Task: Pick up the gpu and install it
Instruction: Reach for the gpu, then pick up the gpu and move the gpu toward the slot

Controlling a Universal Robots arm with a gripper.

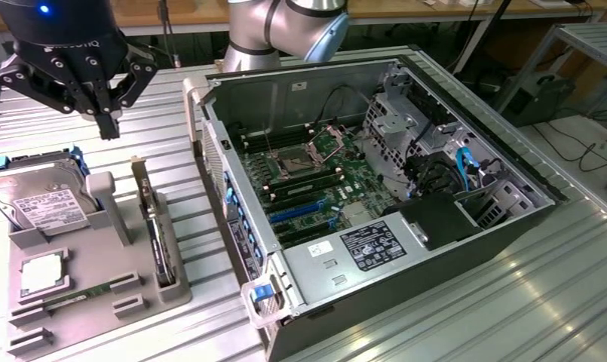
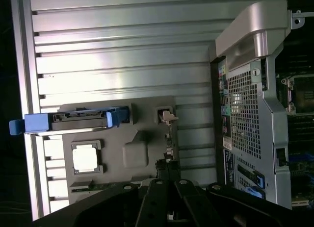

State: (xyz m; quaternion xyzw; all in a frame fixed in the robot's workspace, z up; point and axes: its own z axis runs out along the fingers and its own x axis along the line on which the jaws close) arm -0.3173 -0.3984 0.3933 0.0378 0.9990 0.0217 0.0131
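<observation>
The gpu (image 1: 158, 240) is a thin dark card standing on edge in a slot of the grey holder (image 1: 117, 298), with its silvery bracket end toward the back. My gripper (image 1: 108, 133) hangs high above the holder, over the card, fingers pressed together and holding nothing. In the wrist view the gpu (image 2: 170, 138) appears edge-on just beyond my shut gripper (image 2: 166, 177). The open computer case (image 1: 384, 188) lies on the exterior view's right, its motherboard with blue slots (image 1: 298, 211) exposed.
The holder also carries a silver hard drive (image 1: 40, 207) in a blue carrier, a square processor (image 1: 41, 273) and a narrow green memory stick (image 1: 77, 296). The case's rear wall (image 2: 248, 109) rises close beside the holder. A ribbed metal tabletop (image 1: 504, 302) lies all around.
</observation>
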